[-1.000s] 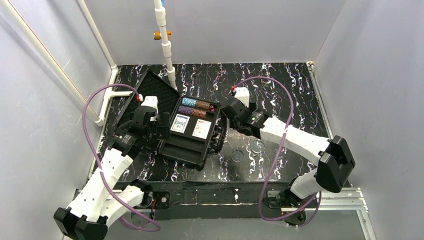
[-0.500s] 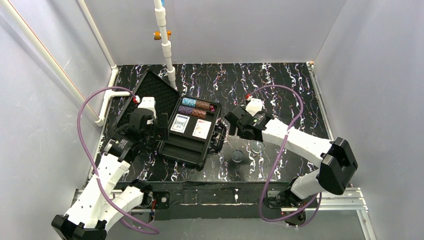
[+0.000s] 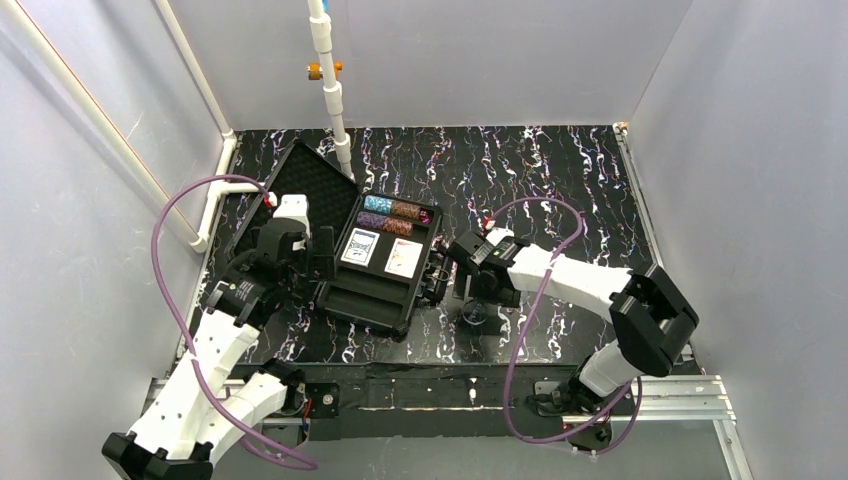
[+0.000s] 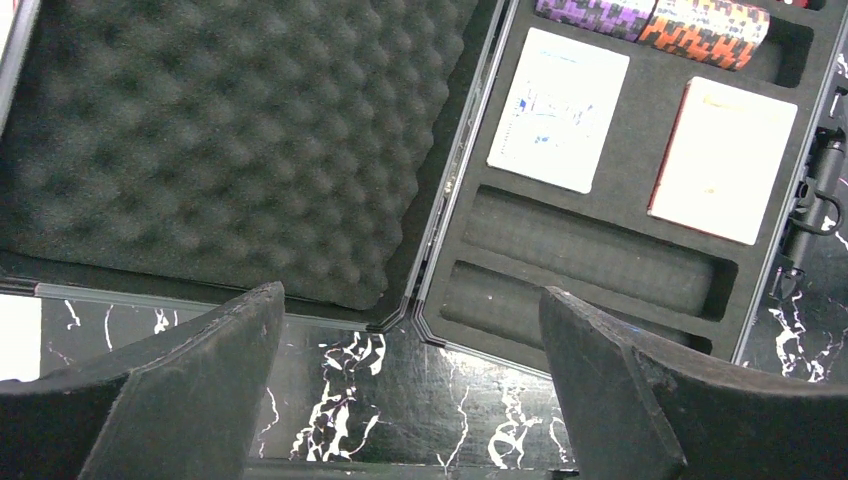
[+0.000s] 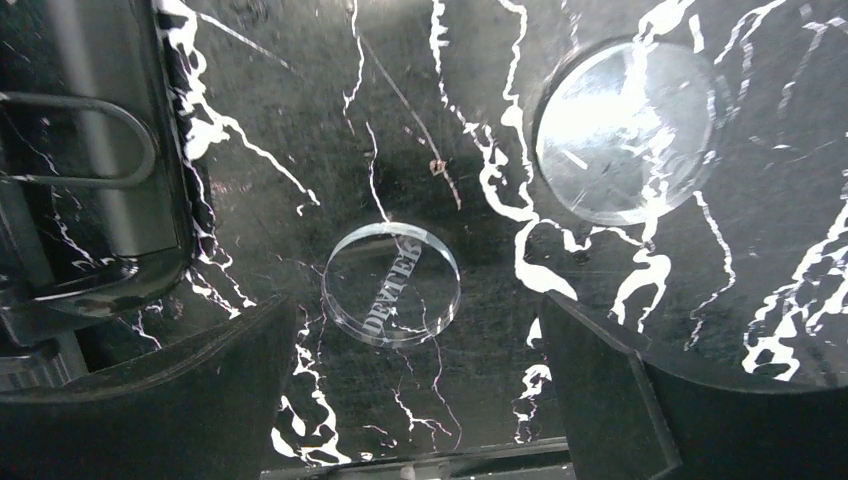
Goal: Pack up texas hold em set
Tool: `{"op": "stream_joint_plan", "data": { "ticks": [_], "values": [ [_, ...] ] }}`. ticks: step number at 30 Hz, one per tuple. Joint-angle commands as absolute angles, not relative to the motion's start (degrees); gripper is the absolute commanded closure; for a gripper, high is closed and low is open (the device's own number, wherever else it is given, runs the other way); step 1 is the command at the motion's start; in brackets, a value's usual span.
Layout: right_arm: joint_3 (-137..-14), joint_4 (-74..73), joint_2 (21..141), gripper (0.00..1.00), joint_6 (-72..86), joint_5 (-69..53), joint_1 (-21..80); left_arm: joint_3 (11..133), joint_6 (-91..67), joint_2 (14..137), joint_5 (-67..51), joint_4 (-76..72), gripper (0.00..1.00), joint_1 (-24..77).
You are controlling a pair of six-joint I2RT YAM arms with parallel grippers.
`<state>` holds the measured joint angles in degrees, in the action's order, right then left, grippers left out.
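Observation:
The black case lies open, with its foam lid (image 3: 300, 190) at the left and its tray (image 3: 372, 296) holding teal (image 3: 377, 203), purple (image 3: 372, 219) and brown (image 3: 405, 210) chip stacks and two card decks (image 3: 361, 246) (image 3: 403, 257). My left gripper (image 3: 322, 255) is open and empty above the case's near hinge corner (image 4: 415, 312). My right gripper (image 3: 470, 295) is open and empty, hovering over a clear disc marked DEALER (image 5: 392, 283) on the table right of the case. A second clear disc (image 5: 625, 130) lies further off.
The case's handle and latch (image 5: 90, 140) sit just left of the dealer disc. Two long tray slots (image 4: 590, 250) hold nothing. A white pipe (image 3: 330, 90) stands behind the case, and grey walls close in the black marbled table (image 3: 560, 180).
My right gripper has swung back from the far side of the case's right edge, toward the near edge, and now sits over the dealer disc. The left arm has barely moved.

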<state>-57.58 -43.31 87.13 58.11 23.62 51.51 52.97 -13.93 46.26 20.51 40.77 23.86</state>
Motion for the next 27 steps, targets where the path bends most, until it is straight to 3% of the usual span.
{"op": "stream_joint_plan", "data": {
  "ticks": [1, 17, 27],
  "values": [
    [-55.75, -39.64, 88.30, 0.01, 57.46, 18.18, 51.55, 52.71, -13.75, 44.85, 24.94, 41.72, 0.02, 23.93],
    [-54.13, -38.36, 93.21, 0.02, 57.27, 15.29, 51.59, 52.71, -14.33, 43.42, 26.54, 42.10, 0.02, 23.91],
    [-60.55, -42.62, 100.19, 0.19, 54.68, 19.55, 53.14, 52.55, -14.33, 43.45, 26.59, 42.10, 0.02, 23.95]
  ]
}}
